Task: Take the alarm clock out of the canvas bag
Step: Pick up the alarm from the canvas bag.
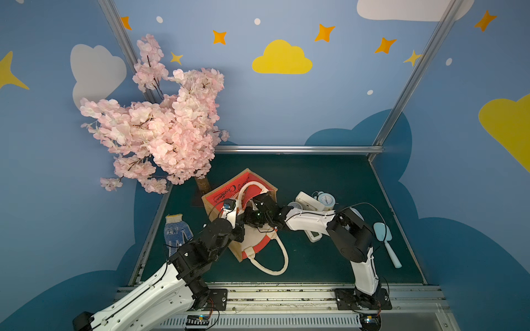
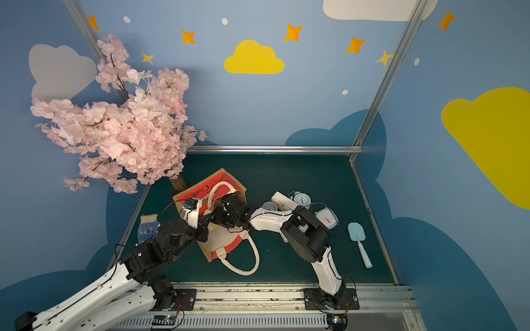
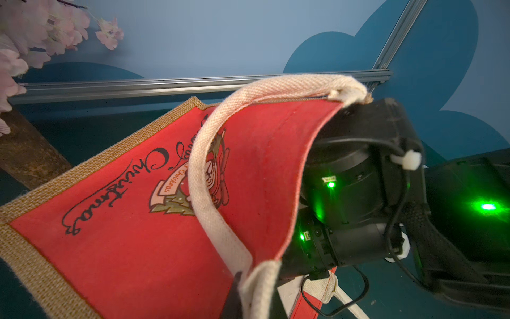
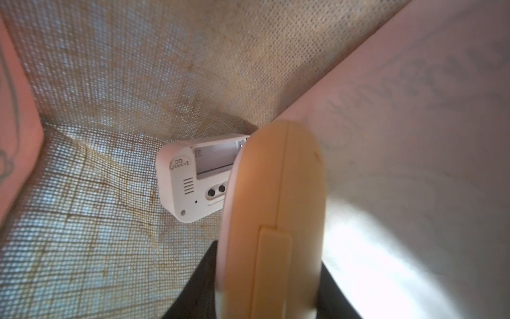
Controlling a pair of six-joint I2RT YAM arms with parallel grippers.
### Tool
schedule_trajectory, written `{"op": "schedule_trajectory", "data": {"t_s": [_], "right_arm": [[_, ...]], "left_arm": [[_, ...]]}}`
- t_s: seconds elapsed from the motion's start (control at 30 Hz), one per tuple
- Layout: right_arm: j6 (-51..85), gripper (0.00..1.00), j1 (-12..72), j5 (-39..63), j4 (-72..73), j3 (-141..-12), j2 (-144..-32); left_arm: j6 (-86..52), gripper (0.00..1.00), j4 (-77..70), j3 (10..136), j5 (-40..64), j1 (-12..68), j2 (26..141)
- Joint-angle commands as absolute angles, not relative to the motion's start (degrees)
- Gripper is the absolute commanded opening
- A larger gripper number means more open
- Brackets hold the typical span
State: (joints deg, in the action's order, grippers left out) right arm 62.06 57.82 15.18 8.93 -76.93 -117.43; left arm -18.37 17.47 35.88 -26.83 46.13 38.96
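Canvas bag (image 1: 220, 197) on its side, left-centre of tabletop (image 1: 315, 177). My left gripper (image 3: 256, 295): jaws pinched on upper handle (image 3: 198, 165), lifting mouth for access. My right gripper (image 4: 267, 256) inside, jaws clamped on cream alarm clock (image 4: 270, 193), not yet out. White digital clock (image 4: 187, 179) deeper in.

Counter (image 1: 315, 172): dark green surface.
Middle: canvas bag (image 1: 220, 197), lying on its side.
Left edge: blue-and-white glove (image 1: 176, 232).
Back right: twin-bell clock (image 1: 325, 198) just beside white box clock (image 1: 308, 200).
Right: pale blue trowel (image 1: 383, 233).
Back left: tree trunk (image 1: 202, 183).
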Motion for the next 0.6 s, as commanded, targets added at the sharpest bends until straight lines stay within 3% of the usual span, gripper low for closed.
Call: {"op": "schedule_trajectory", "data": {"t_s": [0.0,0.57], "right_arm": [[59.9,0.2,58.5,13.8,7.5,-77.8,-114.0],[55.4,0.2,59.7,11.6,2.6,-75.9,-106.7]], "left_arm": [[-18.7,0.12,17.2,37.1,-27.7,45.6,39.4],[-19.3,0.13,17.6,38.3,-27.2,43.2,40.0]]}}
